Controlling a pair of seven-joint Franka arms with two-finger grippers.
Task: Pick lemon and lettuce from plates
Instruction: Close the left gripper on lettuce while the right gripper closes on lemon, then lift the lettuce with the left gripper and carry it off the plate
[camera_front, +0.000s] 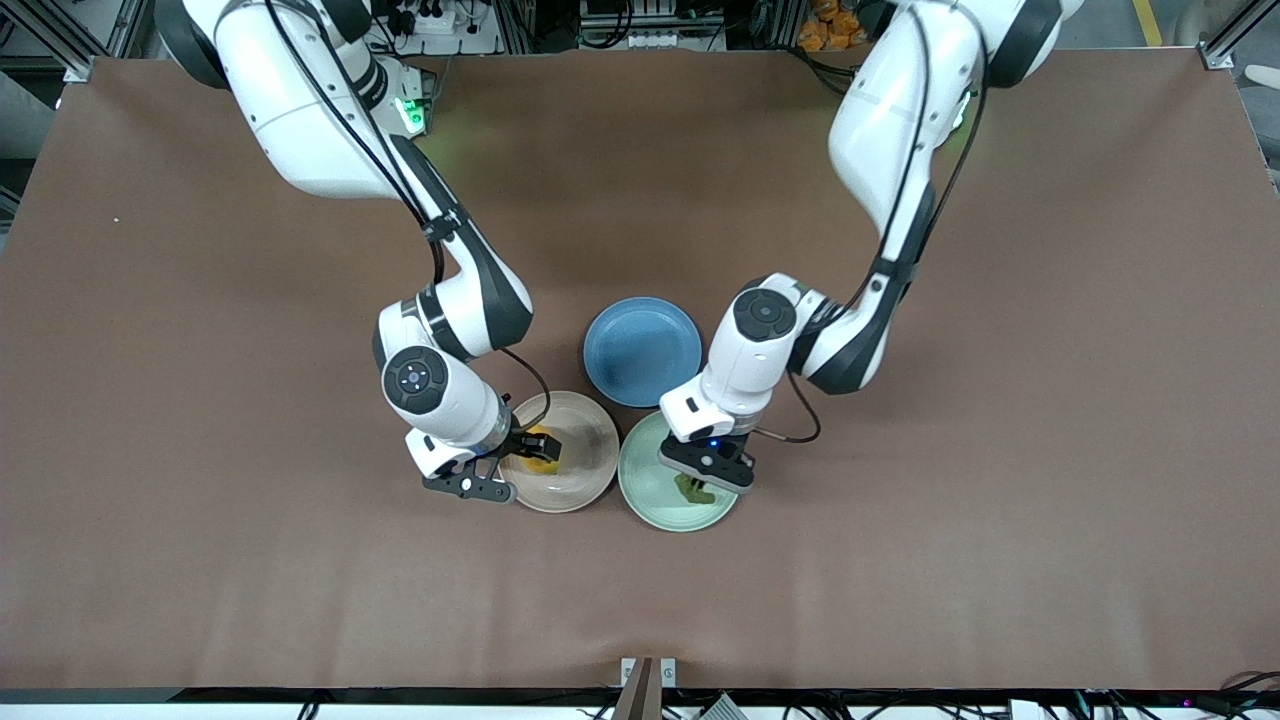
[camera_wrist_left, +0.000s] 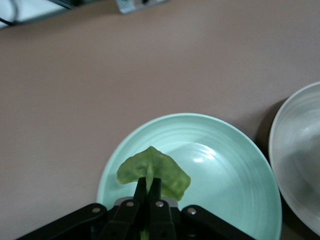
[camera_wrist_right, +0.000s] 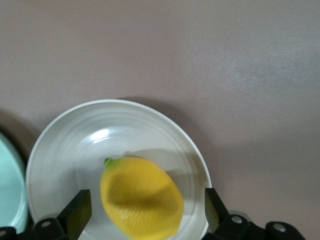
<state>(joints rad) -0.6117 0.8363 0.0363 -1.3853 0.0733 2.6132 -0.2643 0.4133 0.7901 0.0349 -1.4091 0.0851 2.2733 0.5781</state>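
Handling, lettuce (camera_wrist_left: 154, 172): judged very light, limp and easily torn; a pinch at the stem edge is the sound hold, and that is where it is taken. The left gripper (camera_wrist_left: 148, 192) is clenched on that edge, fingers pressed together with the leaf fanning out past the tips, low centre of the left wrist view. The leaf sits over the mint green plate (camera_wrist_left: 225, 165); whether it touches the plate cannot be told.

Handling, lemon (camera_wrist_right: 141, 196): judged firm, moderately heavy for its size, smooth and rounded, so liable to squirt out of a tip grip. Best taken across its short width, near the middle.

Right gripper (camera_wrist_right: 145, 210): released, fingers spread wide on either side of the lemon, not touching it. The lemon rests in the beige plate (camera_wrist_right: 65, 145), lower centre of the right wrist view.

Appearance: the lettuce is a wrinkled, roughly triangular green leaf, yellower under the wrist light. The lemon is an oval yellow fruit with a small green nub at one end.

Layout, front view: both plates lie lower centre, side by side; a blue plate (camera_front: 642, 350), bare, sits just above them
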